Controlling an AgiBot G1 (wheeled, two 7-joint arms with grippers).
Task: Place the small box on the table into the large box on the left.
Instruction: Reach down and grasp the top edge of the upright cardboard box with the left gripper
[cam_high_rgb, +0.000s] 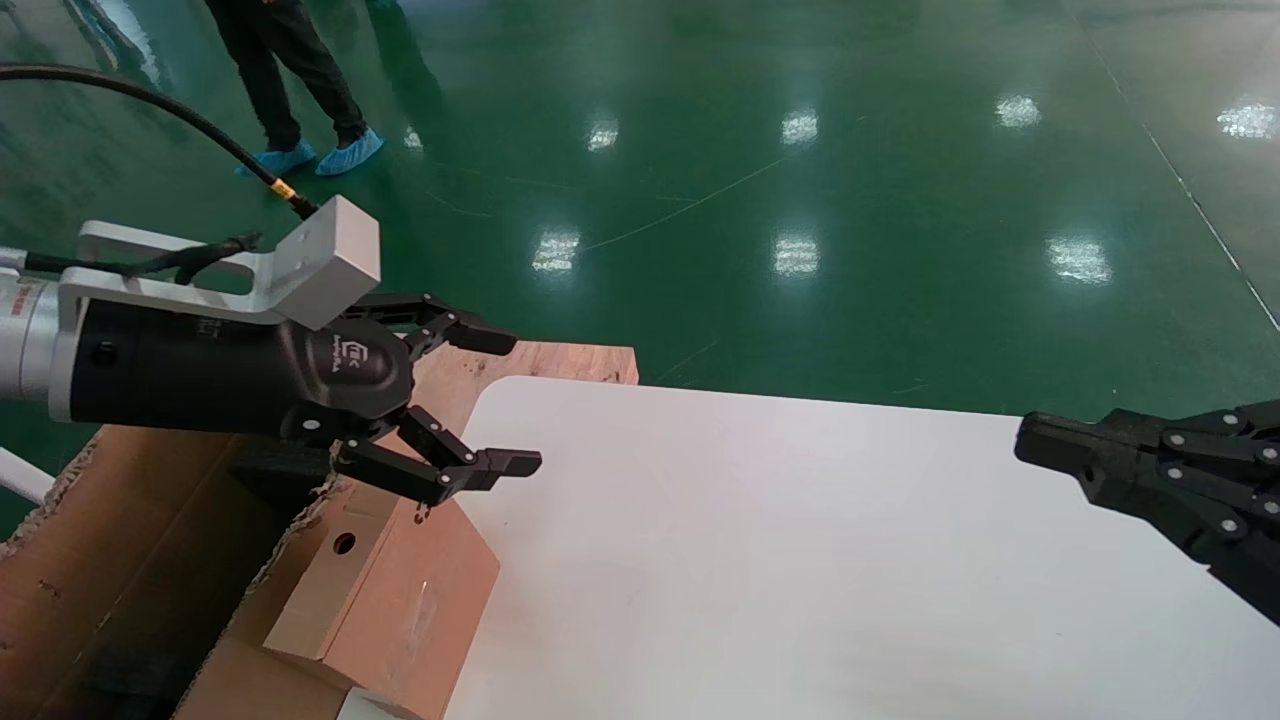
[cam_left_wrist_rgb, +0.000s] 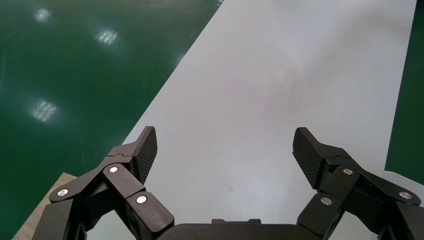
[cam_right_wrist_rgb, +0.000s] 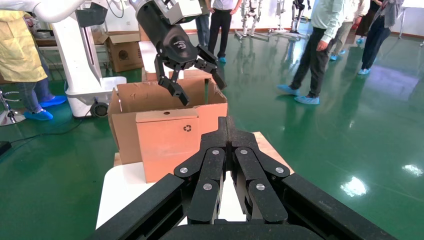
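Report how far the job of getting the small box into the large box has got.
Done: nothing yet; the small box stands on the table edge, against the large box, not inside it. In hand: the left gripper hovers open and empty above the small box. Left: grasp it, lift it over the torn flap, set it inside. The right gripper is shut, parked at the table's right.

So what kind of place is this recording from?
Most likely a robot lab or test hall, not a home: a glossy green floor, people in blue shoe covers standing about, and another white robot base behind the large box.
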